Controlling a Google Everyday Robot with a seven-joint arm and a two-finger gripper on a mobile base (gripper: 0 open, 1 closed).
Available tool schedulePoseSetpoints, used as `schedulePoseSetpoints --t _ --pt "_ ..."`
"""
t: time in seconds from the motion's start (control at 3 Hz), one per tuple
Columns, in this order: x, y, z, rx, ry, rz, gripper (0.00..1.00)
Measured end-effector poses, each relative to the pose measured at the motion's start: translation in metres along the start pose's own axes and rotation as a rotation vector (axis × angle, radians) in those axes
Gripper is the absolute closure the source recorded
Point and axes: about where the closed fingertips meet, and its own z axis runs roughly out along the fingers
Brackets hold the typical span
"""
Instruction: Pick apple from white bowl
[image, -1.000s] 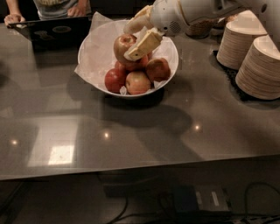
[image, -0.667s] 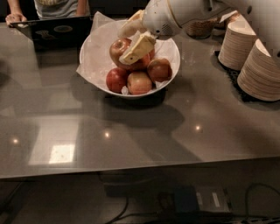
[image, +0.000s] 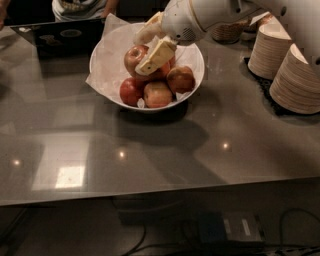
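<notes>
Grey surface (image: 150, 150) | white bowl (image: 195, 60) near far edge, middle | tool (image: 139, 56) above bowl, fingers clamped on top apple (image: 131, 54) | plate stacks (image: 295, 80) at right edge

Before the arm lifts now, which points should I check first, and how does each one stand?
1. Gripper over the white bowl: ok.
2. Fingers closed on the top apple: ok.
3. Grip firm enough for lifting: cannot tell.
4. Other apples resting in the bowl, none of them held: ok.
5. Plate stacks off to the side of the bowl, away from the gripper: ok.
</notes>
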Motion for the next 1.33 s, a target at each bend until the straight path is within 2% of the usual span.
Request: schedulePoseSetpoints --t 0.67,1.0,1.33 --pt "0.0001 0.0001 0.0001 0.0 0.0 0.0 0.57" --pt "0.0032 0.0028 0.004 0.0 0.011 0.006 0.61" --pt "0.0015 0.0042 0.0062 0.0 0.011 0.007 0.84"
